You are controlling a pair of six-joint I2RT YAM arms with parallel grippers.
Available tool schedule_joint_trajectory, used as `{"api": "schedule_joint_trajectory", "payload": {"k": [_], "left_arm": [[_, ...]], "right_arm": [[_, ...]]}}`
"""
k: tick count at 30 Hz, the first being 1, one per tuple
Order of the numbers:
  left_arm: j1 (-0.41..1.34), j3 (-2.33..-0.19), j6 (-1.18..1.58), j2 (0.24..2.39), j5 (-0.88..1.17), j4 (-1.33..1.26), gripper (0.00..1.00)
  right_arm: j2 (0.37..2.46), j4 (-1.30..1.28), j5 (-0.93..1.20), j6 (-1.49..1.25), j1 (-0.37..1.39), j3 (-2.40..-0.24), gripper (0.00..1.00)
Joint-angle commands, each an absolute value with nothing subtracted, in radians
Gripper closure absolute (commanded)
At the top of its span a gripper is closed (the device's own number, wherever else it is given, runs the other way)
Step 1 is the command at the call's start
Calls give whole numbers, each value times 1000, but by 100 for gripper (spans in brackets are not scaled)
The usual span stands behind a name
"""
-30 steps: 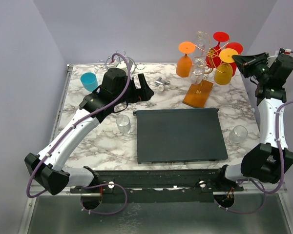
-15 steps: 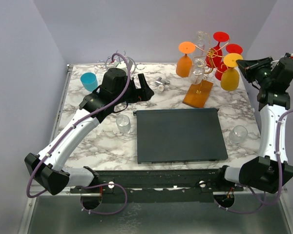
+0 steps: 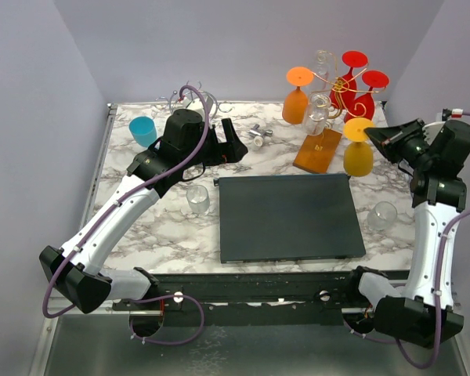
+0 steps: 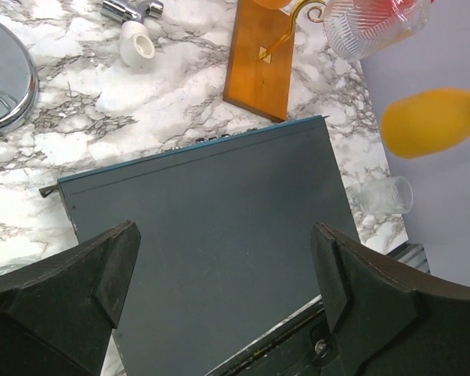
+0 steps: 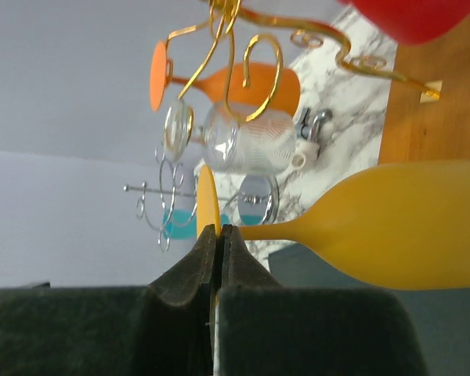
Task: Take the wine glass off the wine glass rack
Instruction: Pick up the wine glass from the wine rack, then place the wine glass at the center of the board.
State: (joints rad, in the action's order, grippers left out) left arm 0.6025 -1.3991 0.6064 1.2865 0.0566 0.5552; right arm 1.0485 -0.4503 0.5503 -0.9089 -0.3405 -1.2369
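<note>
**Yellow glass off its hook, held only by the rim of its foot**

The right gripper [image 5: 219, 235] has its jaws pressed almost together on the thin edge of the foot of the yellow wine glass [image 3: 359, 157]. The glass is upside down, its bowl below the foot, in the air just to the right of the rack [image 3: 317, 150]. It is apart from the gold hooks and touches nothing else. The left gripper [image 4: 227, 266] hangs wide open and empty over the dark board [image 3: 286, 215].

The hold looks the weak point. The pinch takes only a sliver of the foot, and the whole weight of the bowl sits off to one side of it. A quick swing or turn of the wrist could twist the glass out of the jaws and drop it onto the marble table [image 3: 392, 184]. The red glasses [image 3: 359, 82] and the clear glass [image 3: 319, 110] on the rack hang near, so a move back toward them could knock one loose.
</note>
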Motion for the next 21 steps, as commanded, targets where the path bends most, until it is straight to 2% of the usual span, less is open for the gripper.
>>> {"api": "schedule_joint_trajectory", "payload": {"k": [1, 5, 9, 13, 17, 21], "left_arm": [[603, -1424, 612, 1282, 83, 548, 1], [603, -1415, 622, 1278, 75, 537, 1], [601, -1418, 631, 1271, 67, 525, 1], [569, -1426, 611, 1235, 62, 528, 1], [465, -1431, 606, 1201, 157, 520, 1], [328, -1405, 639, 1170, 386, 406, 1]], "right_arm": [[979, -535, 725, -868, -339, -1188, 99], [997, -527, 829, -871, -258, -1200, 100], [1040, -463, 715, -926, 21, -1234, 99], [1102, -364, 680, -996, 198, -1295, 100], [1176, -216, 735, -1093, 261, -1359, 99], [1277, -114, 788, -1167, 261, -1478, 100]]}}
